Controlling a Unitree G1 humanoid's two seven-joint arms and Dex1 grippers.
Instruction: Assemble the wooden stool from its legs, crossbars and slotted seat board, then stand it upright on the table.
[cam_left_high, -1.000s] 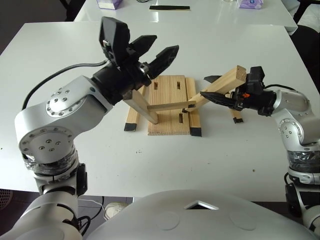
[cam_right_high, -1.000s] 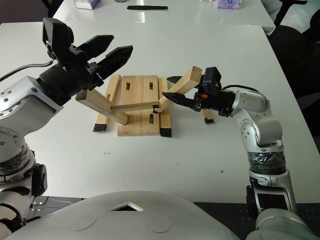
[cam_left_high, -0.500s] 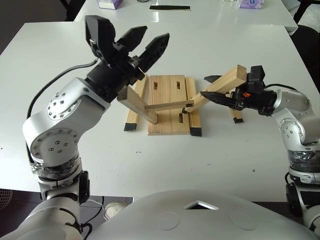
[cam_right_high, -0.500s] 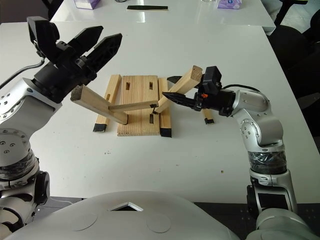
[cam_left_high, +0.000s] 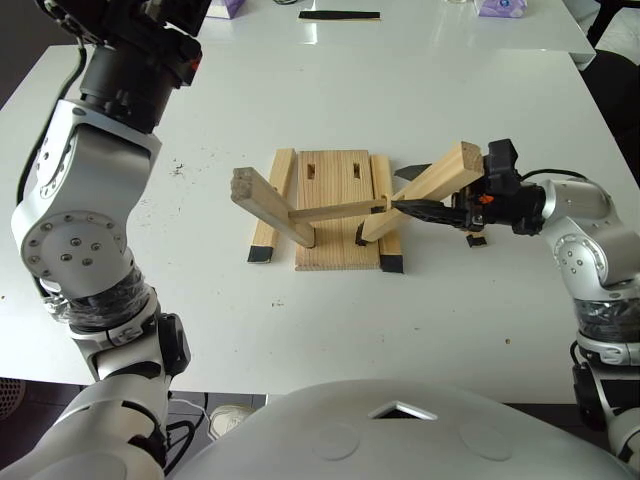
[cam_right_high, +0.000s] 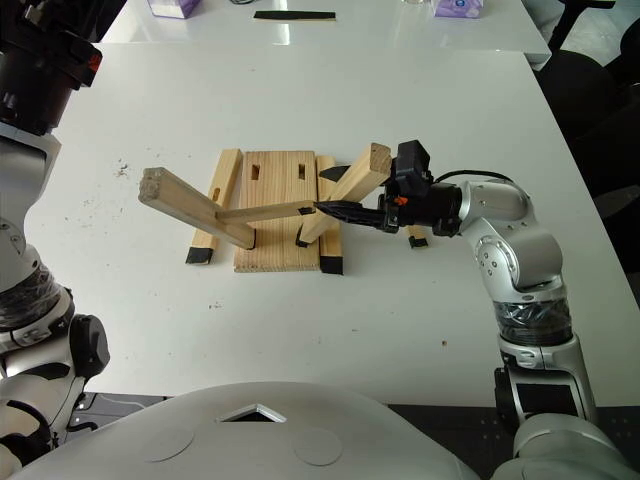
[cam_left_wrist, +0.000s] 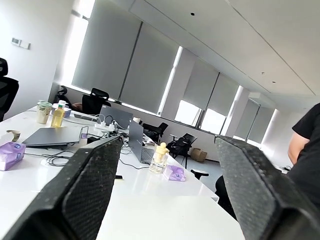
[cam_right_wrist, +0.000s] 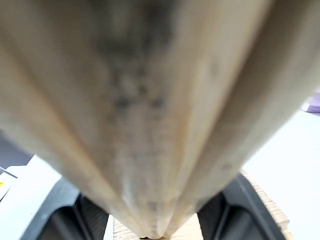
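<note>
A part-built frame stands over the slotted seat board (cam_left_high: 335, 180): two wooden legs joined by a thin crossbar (cam_left_high: 335, 209). Its left leg (cam_left_high: 270, 205) slants up from the board with its top end free in the air. My right gripper (cam_left_high: 408, 190) is shut on the right leg (cam_left_high: 440, 178), which also slants; in the right wrist view that leg (cam_right_wrist: 150, 110) sits between dark fingers (cam_right_wrist: 90, 220). One loose leg (cam_left_high: 280, 170) lies flat left of the board, another (cam_left_high: 388, 245) on its right. My left gripper (cam_left_wrist: 167, 190) is open, held high and facing the room.
A short black-footed piece (cam_left_high: 477, 240) lies on the white table (cam_left_high: 450, 320) under my right wrist. A second table behind carries a black strip (cam_left_high: 340, 15) and a purple tissue box (cam_left_high: 500, 8). Small crumbs (cam_left_high: 180, 168) dot the table at left.
My left gripper has moved away from the frame's left leg and risen above the eye views' top edge. The right gripper has shifted slightly left.
</note>
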